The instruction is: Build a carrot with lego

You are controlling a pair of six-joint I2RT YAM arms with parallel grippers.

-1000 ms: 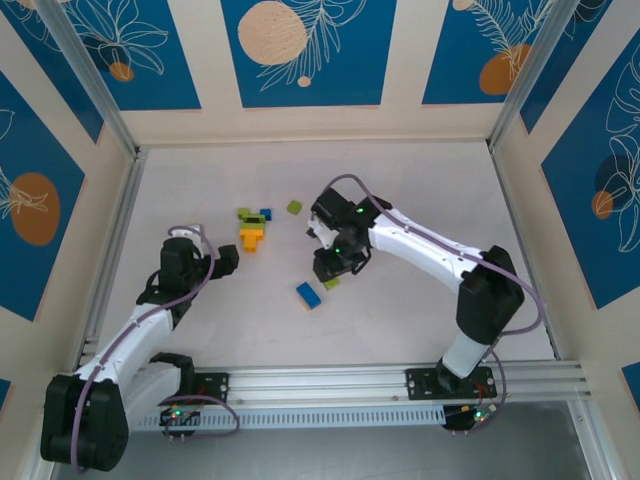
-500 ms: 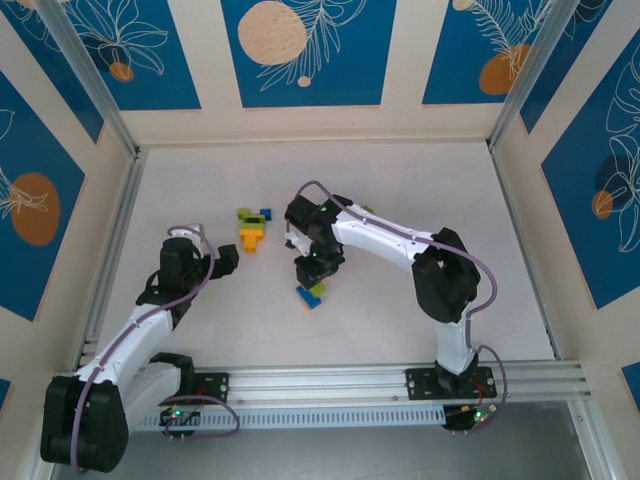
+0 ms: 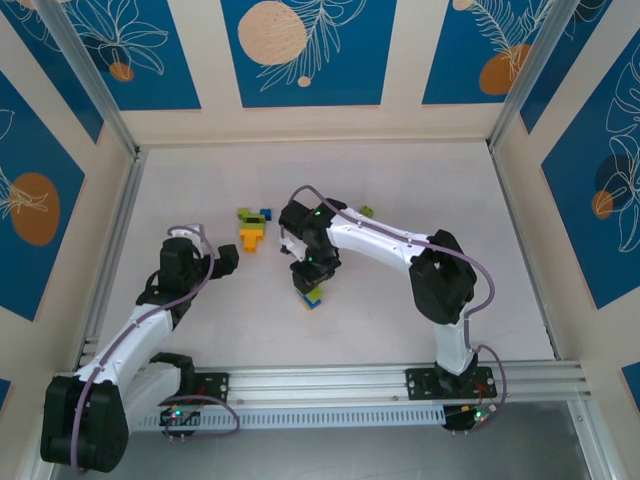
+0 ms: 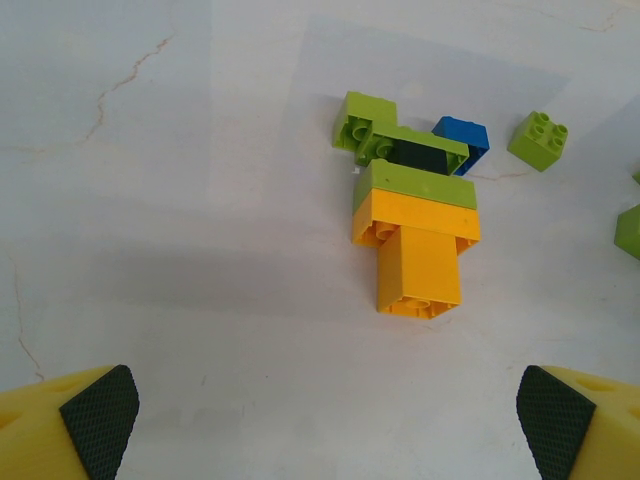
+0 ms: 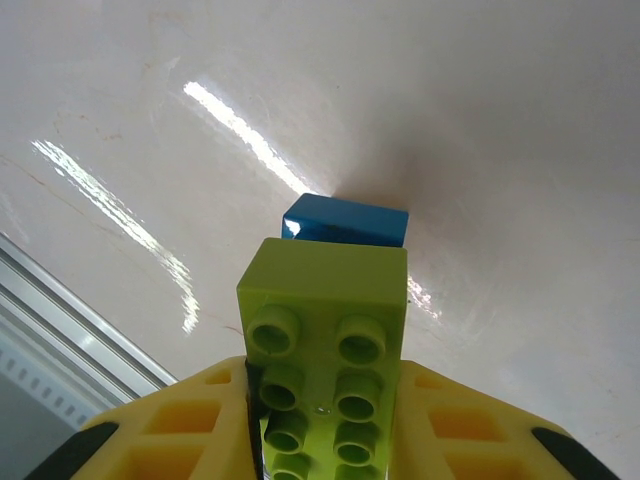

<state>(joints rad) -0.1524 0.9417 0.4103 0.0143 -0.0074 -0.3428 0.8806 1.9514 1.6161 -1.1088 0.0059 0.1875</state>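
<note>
- Lime brick [image 5: 325, 340] pinched in right claw [image 5: 325, 410], bottom centre; blue brick [image 5: 347, 222] just beyond its tip.
- Square up first, then press straight down.
- Left claw [image 4: 325, 425] gaping wide, holding nothing.

Robot lab: 2 arms [image 3: 130, 335] [image 3: 385, 240] bolted to aluminium rail [image 3: 330, 380], panelled enclosure walls [image 3: 300, 60].

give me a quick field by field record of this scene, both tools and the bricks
left tool: open, empty, facing the partial build
right tool: shut on a lime brick
lime brick: studs toward the wrist camera, held just over the blue brick; contact unclear
blue brick: on the table, apart from the build
partial build: orange bricks joined to lime ones, lying flat
blue piece: at the build's lime end
loose lime brick: alone, beside the build
</note>
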